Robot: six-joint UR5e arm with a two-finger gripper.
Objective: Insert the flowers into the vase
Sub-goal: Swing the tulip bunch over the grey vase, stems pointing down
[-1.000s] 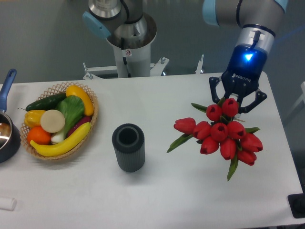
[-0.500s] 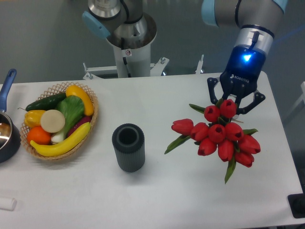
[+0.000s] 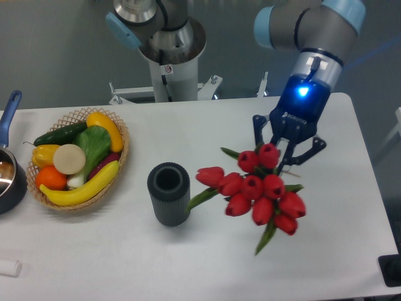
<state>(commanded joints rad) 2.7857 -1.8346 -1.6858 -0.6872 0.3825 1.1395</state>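
The flowers [image 3: 257, 188], a bunch of red tulip heads with green leaves, hang above the table right of centre. My gripper [image 3: 280, 160] reaches in from the back, tilted nearer level than straight down, and is shut on the bunch; the red heads hide its fingertips and the stems. The vase [image 3: 168, 193], a short dark grey ribbed cylinder with a round open mouth, stands upright left of the bunch. The leftmost tulip head and a green leaf reach close to the vase's right side.
A wicker basket [image 3: 119, 164] of fruit and vegetables sits at the left. A dark pan with a blue handle [image 3: 9, 113] is at the far left edge. A small white object [image 3: 9, 268] lies at the front left corner, a black object [image 3: 391, 271] at the front right.
My gripper has carried the flowers to the left and slightly forward, from near the right edge toward the vase. The vase and basket have not moved.
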